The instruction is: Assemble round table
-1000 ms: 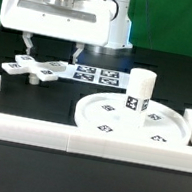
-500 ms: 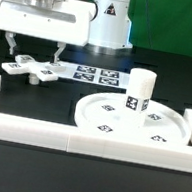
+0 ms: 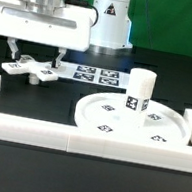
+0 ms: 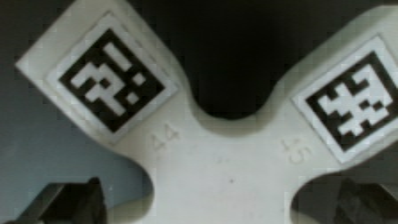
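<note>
Tool (image 3: 36,56) hangs low over the cross (image 3: 29,70) at the exterior view's left, its jaws wide apart with one finger (image 3: 13,47) on either side of the piece and nothing clamped between them. Whether the fingertips touch the cross cannot be told. The cross sits level above the black table (image 3: 42,100) on a short central peg, tags facing up. In the wrist view the cross (image 4: 214,150) fills the picture, two of its arms spreading out from the hub, each with a square tag, and a dark fingertip (image 4: 68,200) shows at a corner.

Well apart from it, at the exterior view's right and nearer, the big round disc (image 3: 169,132) lies flat with its rim up. The short cylinder (image 3: 138,91) stands upright on it, near the middle. The marker board (image 3: 97,76) lies flat just beyond, between cross and disc. A long white border block (image 3: 37,133) runs along the near edge of the table.
</note>
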{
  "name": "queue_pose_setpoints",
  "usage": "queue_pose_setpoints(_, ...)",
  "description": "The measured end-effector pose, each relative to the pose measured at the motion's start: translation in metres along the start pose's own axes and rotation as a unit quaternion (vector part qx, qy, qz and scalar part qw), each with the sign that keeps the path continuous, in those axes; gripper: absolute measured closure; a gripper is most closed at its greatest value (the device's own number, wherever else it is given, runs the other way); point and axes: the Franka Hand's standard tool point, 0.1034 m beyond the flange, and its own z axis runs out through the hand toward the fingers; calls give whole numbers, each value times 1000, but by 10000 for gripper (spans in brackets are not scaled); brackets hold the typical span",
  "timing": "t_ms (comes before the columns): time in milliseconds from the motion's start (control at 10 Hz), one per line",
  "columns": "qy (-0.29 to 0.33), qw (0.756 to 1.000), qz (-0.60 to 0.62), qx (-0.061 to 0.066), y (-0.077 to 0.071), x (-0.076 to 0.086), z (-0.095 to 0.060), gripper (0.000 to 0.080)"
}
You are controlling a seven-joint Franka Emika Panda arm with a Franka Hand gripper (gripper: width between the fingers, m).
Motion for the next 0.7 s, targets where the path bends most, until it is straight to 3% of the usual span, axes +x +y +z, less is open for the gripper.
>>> queue_pose_setpoints(700, -14, 1000, -2, 1, -2, -8, 12, 151)
